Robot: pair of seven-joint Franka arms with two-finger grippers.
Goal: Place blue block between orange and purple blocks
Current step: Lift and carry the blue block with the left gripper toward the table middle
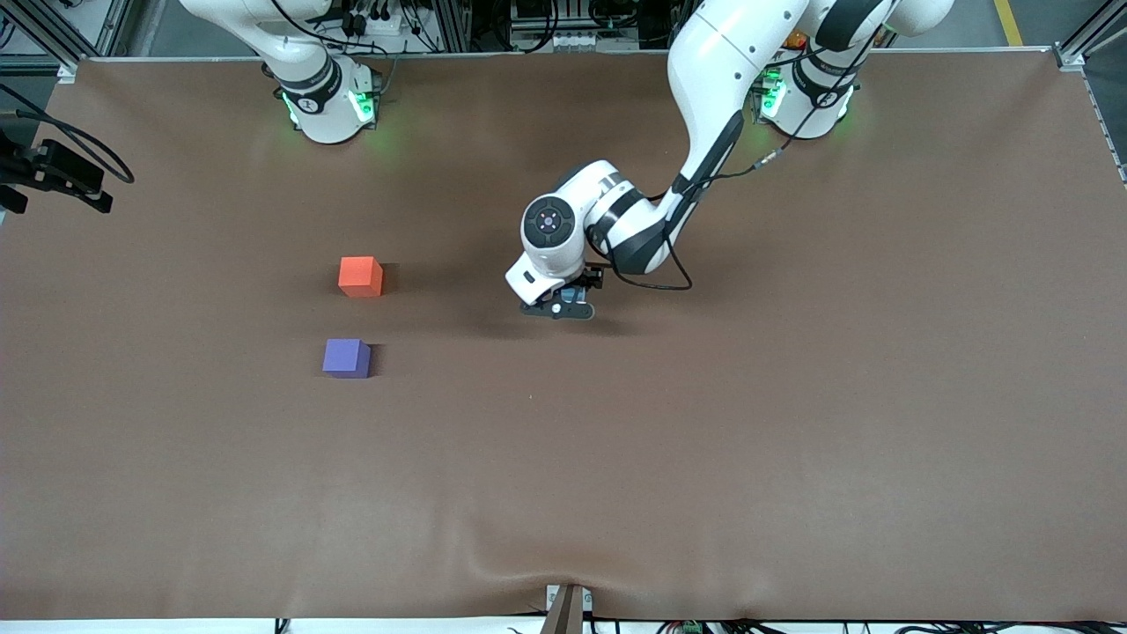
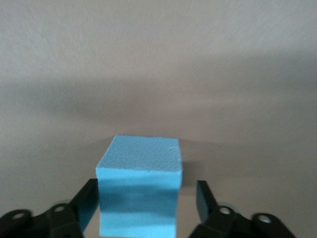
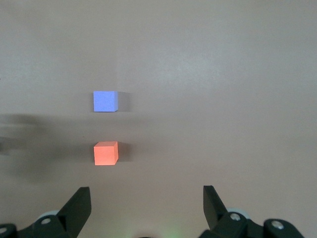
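Note:
The blue block (image 2: 138, 193) sits on the table between the fingers of my left gripper (image 2: 147, 193). The jaws stand open around it, with a gap showing beside one finger (image 2: 204, 198). In the front view the left gripper (image 1: 562, 308) is low over the middle of the table, and the hand hides most of the block. The orange block (image 1: 360, 276) and the purple block (image 1: 346, 358) lie toward the right arm's end, the purple one nearer the camera. My right gripper (image 3: 147, 208) is open and empty high above the orange block (image 3: 106, 152) and the purple block (image 3: 105, 101).
A brown cloth (image 1: 792, 396) covers the table and bulges at its near edge (image 1: 568, 586). My black right gripper (image 1: 53, 172) juts in at the right arm's end. The right arm's base (image 1: 326, 97) stands at the back.

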